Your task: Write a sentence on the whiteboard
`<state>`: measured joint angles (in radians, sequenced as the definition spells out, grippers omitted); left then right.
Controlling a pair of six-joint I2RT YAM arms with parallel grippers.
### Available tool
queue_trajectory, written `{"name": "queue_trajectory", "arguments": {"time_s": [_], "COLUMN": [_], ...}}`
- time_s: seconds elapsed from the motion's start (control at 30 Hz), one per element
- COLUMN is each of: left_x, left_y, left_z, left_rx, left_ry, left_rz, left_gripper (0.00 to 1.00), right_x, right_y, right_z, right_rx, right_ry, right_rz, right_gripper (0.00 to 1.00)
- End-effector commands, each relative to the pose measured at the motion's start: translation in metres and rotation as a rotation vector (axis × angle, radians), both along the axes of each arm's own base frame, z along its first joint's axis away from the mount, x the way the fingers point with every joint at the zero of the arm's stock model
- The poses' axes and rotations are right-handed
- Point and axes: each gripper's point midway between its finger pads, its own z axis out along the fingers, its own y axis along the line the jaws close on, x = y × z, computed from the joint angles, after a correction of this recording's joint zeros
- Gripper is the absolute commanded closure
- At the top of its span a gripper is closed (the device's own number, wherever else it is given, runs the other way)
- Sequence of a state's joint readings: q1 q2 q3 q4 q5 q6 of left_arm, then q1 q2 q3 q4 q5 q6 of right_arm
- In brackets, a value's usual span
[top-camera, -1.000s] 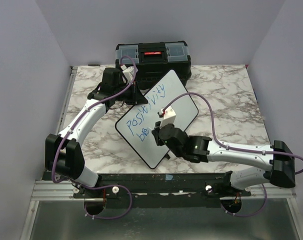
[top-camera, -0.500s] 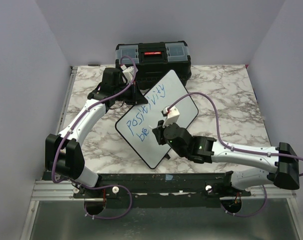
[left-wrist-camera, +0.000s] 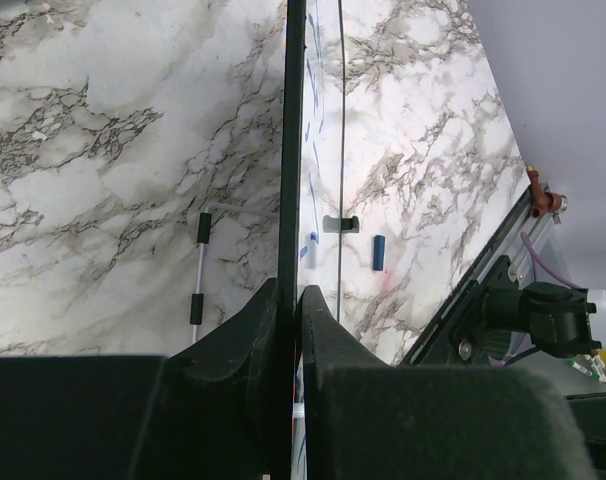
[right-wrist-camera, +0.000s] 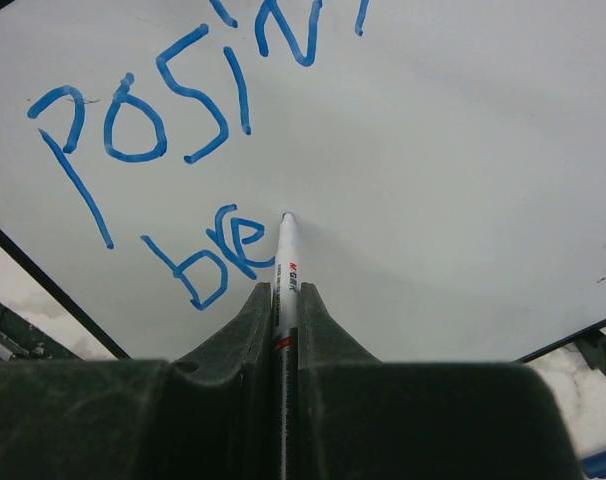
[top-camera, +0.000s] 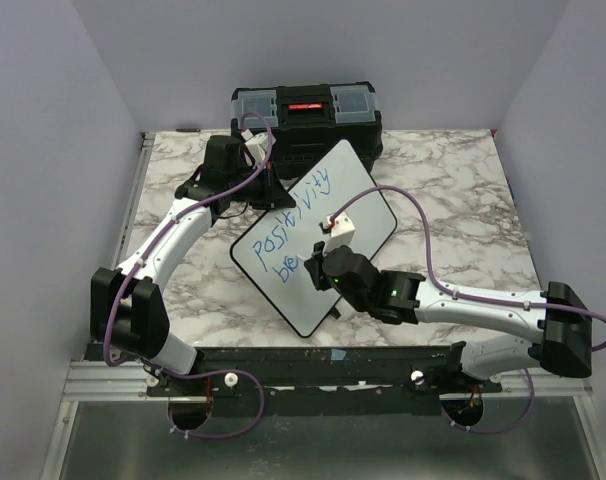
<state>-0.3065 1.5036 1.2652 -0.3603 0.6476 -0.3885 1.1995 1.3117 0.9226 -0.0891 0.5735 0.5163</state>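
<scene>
The whiteboard point(top-camera: 358, 205) stands tilted in the middle of the marble table. Blue letters on it read "positivity" point(top-camera: 293, 212) and below that "bre" point(top-camera: 286, 266); the right wrist view shows them close up point(right-wrist-camera: 213, 255). My left gripper point(top-camera: 273, 190) is shut on the board's black upper edge point(left-wrist-camera: 291, 150), seen edge-on in the left wrist view. My right gripper point(top-camera: 313, 268) is shut on a white marker point(right-wrist-camera: 286, 255). The marker's tip rests on the board just right of the "e".
A black toolbox point(top-camera: 306, 118) with a red latch stands at the back, behind the board. A blue marker cap point(left-wrist-camera: 378, 252) and a thin metal rod point(left-wrist-camera: 198, 280) lie on the marble table point(top-camera: 453, 190). Purple walls close in both sides.
My right arm shifted a little up and right half a second ago, then came back slightly. The written "bre" looks the same. My left arm has not moved.
</scene>
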Motion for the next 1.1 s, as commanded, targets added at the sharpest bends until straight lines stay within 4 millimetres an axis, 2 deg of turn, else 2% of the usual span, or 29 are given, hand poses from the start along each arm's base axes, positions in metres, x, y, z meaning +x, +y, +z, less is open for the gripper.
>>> {"name": "queue_trajectory", "arguments": {"time_s": [0.0,0.27,0.53,0.73,0.9,1.07], "left_x": [0.009,0.010,0.011,0.011,0.012,0.012], "left_y": [0.007,0.007,0.007,0.007,0.007,0.006], "left_z": [0.006,0.005,0.005,0.003,0.003,0.003], "left_rx": [0.039,0.040,0.041,0.041,0.041,0.040], "left_ry": [-0.085,-0.085,-0.084,-0.081,-0.082,-0.082], "left_rz": [0.020,0.019,0.017,0.016,0.016,0.016], "left_gripper": [1.00,1.00,1.00,1.00,1.00,1.00], "right_x": [0.003,0.014,0.019,0.015,0.011,0.003], "right_y": [0.002,-0.008,0.000,0.012,0.014,0.017], "right_z": [-0.009,-0.007,0.005,0.010,0.007,-0.006], "right_rx": [0.008,-0.015,-0.017,0.012,0.010,0.013], "right_ry": [0.015,-0.006,-0.032,-0.031,-0.020,0.021], "right_rz": [-0.004,-0.060,-0.050,0.007,0.034,0.070], "right_gripper": [0.99,0.99,0.99,0.99,0.99,0.99]}}
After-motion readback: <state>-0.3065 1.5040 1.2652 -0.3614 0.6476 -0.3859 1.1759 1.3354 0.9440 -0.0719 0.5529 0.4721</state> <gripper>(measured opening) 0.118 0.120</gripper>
